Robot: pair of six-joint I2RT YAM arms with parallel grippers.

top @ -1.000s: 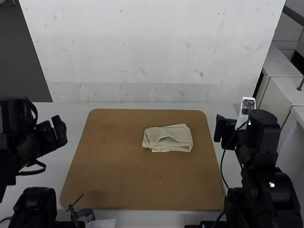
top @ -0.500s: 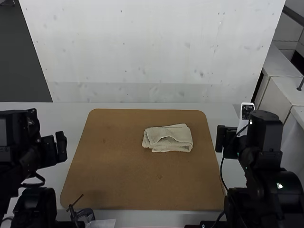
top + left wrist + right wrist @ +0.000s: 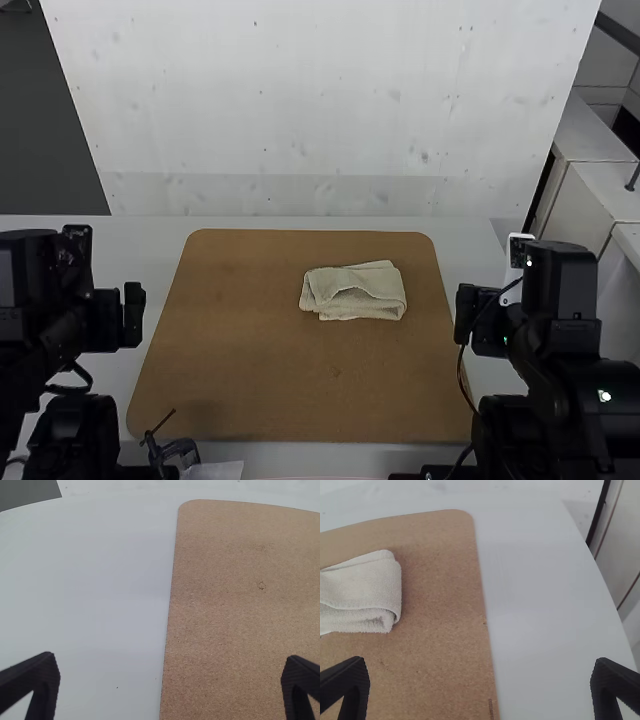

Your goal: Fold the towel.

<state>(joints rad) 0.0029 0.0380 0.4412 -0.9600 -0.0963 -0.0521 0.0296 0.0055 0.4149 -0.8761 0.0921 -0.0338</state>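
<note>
A cream towel (image 3: 355,291) lies folded into a small, slightly uneven bundle on the brown board, right of its middle, with a loose curved fold on top. Over the table left of the board is my left gripper (image 3: 120,318); my right gripper (image 3: 480,318) is by the board's right edge. In the left wrist view my left gripper (image 3: 170,687) has its fingers wide apart with nothing between them. The right wrist view has my right gripper (image 3: 481,687) spread wide too, and the towel (image 3: 370,592) apart from it, its layered folded edge visible.
The brown board (image 3: 250,380) covers the middle of the white table (image 3: 150,235). A pale wall stands behind it. At the near edge are a small dark clamp-like object (image 3: 178,452) and a white sheet (image 3: 215,470). A white device (image 3: 515,255) is behind the right arm.
Both arms have shifted: the left gripper has turned and lowered slightly toward the near side, and the right gripper has also come nearer. The towel has not moved.
</note>
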